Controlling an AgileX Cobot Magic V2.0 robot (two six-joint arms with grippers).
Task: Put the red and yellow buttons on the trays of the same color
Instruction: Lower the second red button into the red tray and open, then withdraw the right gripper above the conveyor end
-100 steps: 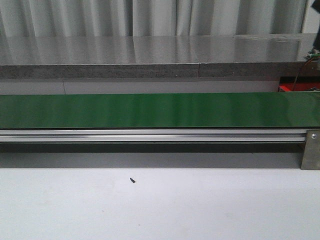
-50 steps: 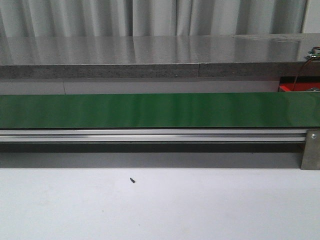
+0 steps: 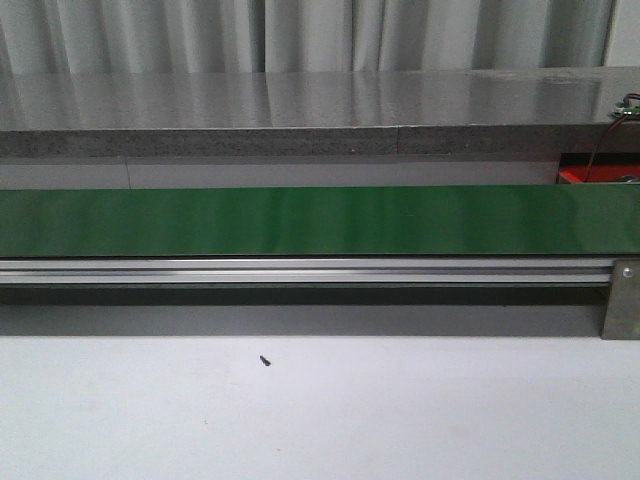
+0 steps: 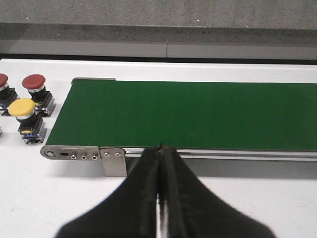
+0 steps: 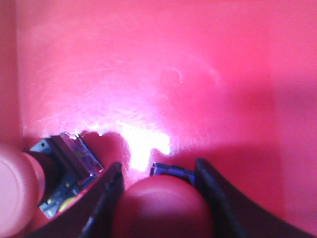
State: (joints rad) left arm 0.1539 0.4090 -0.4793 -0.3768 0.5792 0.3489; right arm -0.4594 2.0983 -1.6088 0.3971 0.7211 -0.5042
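In the right wrist view a red button sits between the fingers of my right gripper, which is shut on it low inside the red tray. A second button lies on its side on the tray floor beside it. My left gripper is shut and empty, hanging over the white table before the conveyor's near rail. Left of the belt's end stand a red button, a yellow button and part of another red button. No yellow tray is in view.
The green conveyor belt crosses the table on an aluminium rail. A sliver of the red tray shows at the far right behind it. A small black screw lies on the white table. A grey counter runs behind.
The wires at the right edge of the front view have shifted slightly upward. The dark arm part at its upper right edge has gone out of view.
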